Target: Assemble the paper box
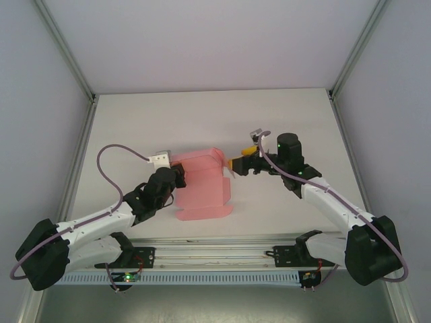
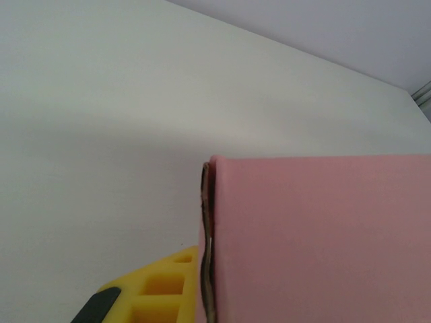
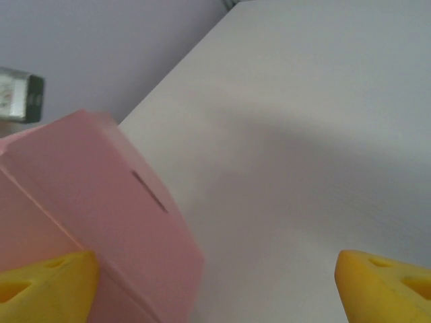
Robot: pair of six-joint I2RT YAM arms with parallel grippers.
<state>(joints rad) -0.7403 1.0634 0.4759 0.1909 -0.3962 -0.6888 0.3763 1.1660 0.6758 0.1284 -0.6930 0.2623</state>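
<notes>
The pink paper box (image 1: 204, 185) lies partly folded in the middle of the white table, with its far side raised. My left gripper (image 1: 177, 176) is shut on the box's left edge. In the left wrist view the pink card (image 2: 316, 235) is pinched beside one yellow finger (image 2: 158, 289), and the other finger is hidden behind the card. My right gripper (image 1: 234, 164) stands open at the box's upper right corner. In the right wrist view its yellow fingers (image 3: 47, 289) are wide apart. The left one is against the pink box (image 3: 101, 202), which has a slot in its face.
White table (image 1: 202, 114) with bare surface behind and to both sides of the box. Grey enclosure walls and metal frame posts (image 1: 81, 74) bound it. A slotted rail (image 1: 215, 259) runs along the near edge between the arm bases.
</notes>
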